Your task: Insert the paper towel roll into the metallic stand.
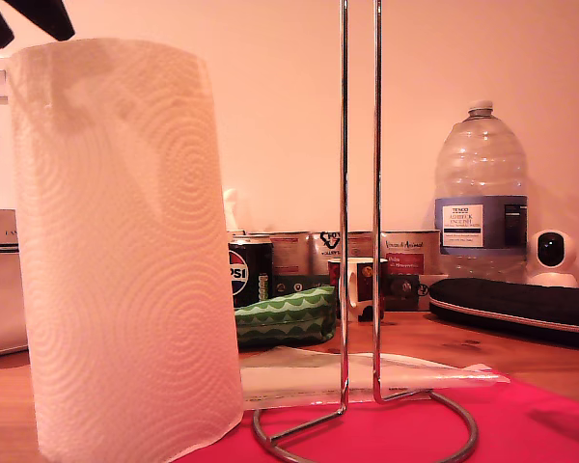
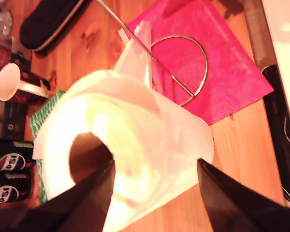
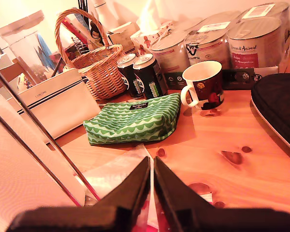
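**Grippers: one spread over the roll top, one closed near the stand**

Spread wide, my first gripper (image 2: 154, 193) is seen above the paper towel roll (image 1: 125, 251), one finger over the hollow core, the other past the outer wall; contact with the paper cannot be told. The roll is stood upright on the wooden table (image 1: 521, 352) at the exterior view's left, not yet lifted.

Just beside it, toward the exterior view's right, the metallic stand (image 1: 359, 193) is seen on a pink mat (image 1: 540, 424), its ring base near the roll's foot, its twin rods rising out of frame. A loose sheet hangs off the roll's top toward the rods.

My second gripper (image 3: 152, 188) is held low by the stand, fingers pressed together on nothing.

Risk is judged thus: soft paper may be crushed or slip under a one-wall pinch; the loose sheet may snag the rods; the light stand may be tipped if the core is lowered off-centre.
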Available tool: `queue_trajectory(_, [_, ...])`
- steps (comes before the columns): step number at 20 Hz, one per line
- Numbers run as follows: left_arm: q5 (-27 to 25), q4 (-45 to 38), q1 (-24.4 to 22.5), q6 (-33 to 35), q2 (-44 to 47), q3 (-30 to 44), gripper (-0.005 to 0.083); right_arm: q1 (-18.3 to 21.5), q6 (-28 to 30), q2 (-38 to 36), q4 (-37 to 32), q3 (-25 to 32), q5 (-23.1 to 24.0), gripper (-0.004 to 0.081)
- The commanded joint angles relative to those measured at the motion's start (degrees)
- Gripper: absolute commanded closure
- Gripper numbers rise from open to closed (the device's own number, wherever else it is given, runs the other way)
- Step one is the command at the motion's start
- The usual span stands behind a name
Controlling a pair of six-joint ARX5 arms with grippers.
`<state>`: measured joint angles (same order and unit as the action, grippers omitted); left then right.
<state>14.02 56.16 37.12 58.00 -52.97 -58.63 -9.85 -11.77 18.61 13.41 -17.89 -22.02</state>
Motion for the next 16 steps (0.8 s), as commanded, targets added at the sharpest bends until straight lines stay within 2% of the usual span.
queue_trajectory(1, [0.5, -0.6, 0.2, -1.8, 0.2, 0.2, 0.0293, -0.3, 0.2, 0.3, -0.2, 0.0, -0.1, 0.0782])
queue_trajectory(4, [0.5, -0.9, 0.2, -2.7, 0.1, 0.2, 0.0280, -0.3, 0.2, 0.3, -0.3, 0.0, 0.0, 0.0782])
queue_trajectory(6, [0.5, -1.0, 0.2, -3.8, 0.1, 0.2, 0.0185, -0.3, 0.7, 0.4, -0.3, 0.0, 0.1, 0.0782])
queue_trajectory(7, [0.4, -1.0, 0.4, -4.1, 0.1, 0.2, 0.0166, -0.3, 1.7, 0.3, -0.3, 0.0, 0.1, 0.0782])
queue_trajectory(13, [0.2, -2.4, 0.9, -4.0, -0.9, 0.2, 0.0167, -0.3, 1.7, 0.4, -0.3, 0.0, 0.1, 0.0782])
queue_trajectory(16, [-1.7, -4.0, 0.9, -4.0, -3.1, 0.2, 0.0167, -0.3, 1.7, 0.3, -0.2, 0.0, 0.1, 0.0782])
